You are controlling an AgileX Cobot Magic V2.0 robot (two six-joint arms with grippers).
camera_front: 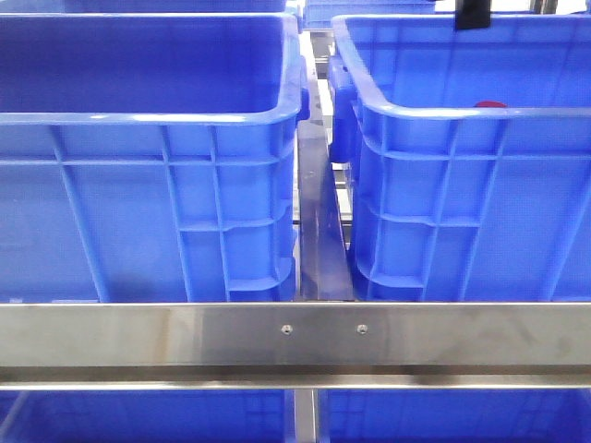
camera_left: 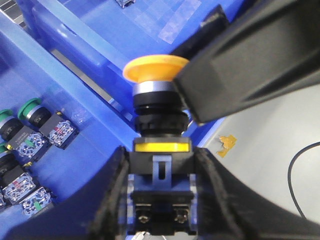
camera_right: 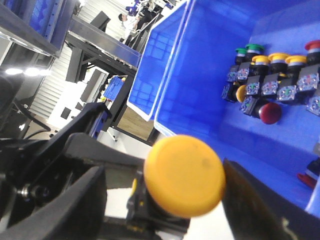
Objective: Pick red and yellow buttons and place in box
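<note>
Front view: two blue crates (camera_front: pixel 148 185), one red button (camera_front: pixel 490 104) visible.

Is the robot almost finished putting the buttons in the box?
Hard to say. Several yellow and red buttons already sit in a blue crate. Right now both arms are at one yellow button: left gripper on its body, right gripper at its head. It still needs dropping in the crate.
</note>
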